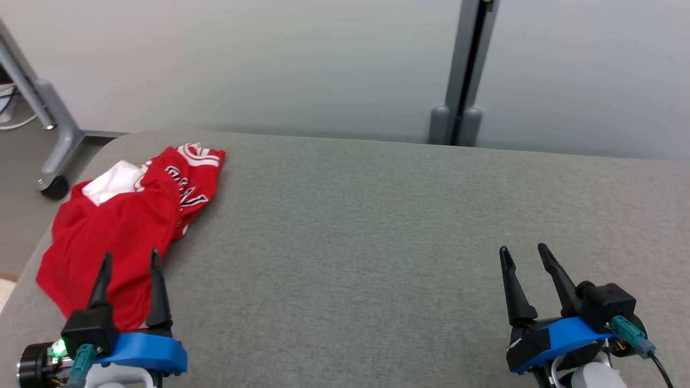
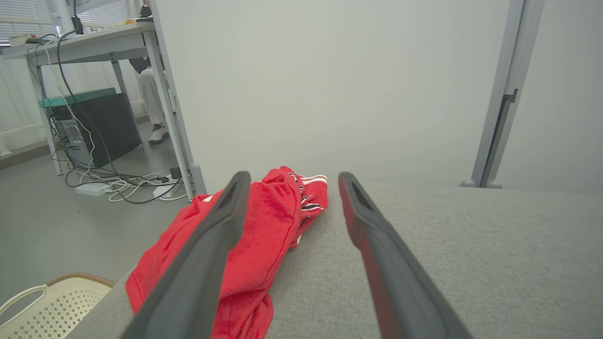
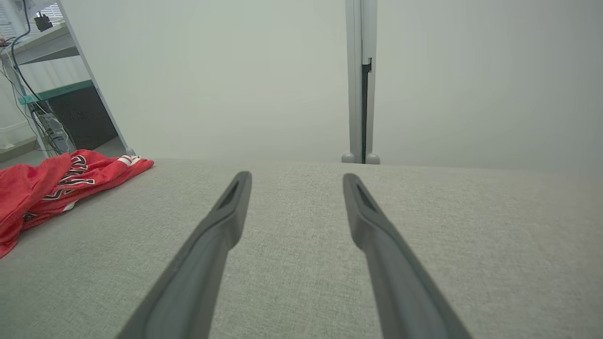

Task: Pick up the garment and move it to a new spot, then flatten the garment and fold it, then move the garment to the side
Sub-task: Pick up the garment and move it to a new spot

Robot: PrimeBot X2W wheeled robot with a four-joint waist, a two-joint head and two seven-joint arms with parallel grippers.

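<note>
Head view: the red garment (image 1: 124, 226) lies crumpled on the grey worktop (image 1: 350, 242). The left pincer (image 1: 131, 253) is released and empty, its 2 fingers over the garment's near part. The garment's long axis runs forward from those fingertips, striped end pointing away and slightly right. The right pincer (image 1: 523, 248), also released and empty, is well apart.

Left wrist view: the garment stretches ahead, mostly behind the left finger.

Right wrist view: it lies far left of the spread fingers.
</note>
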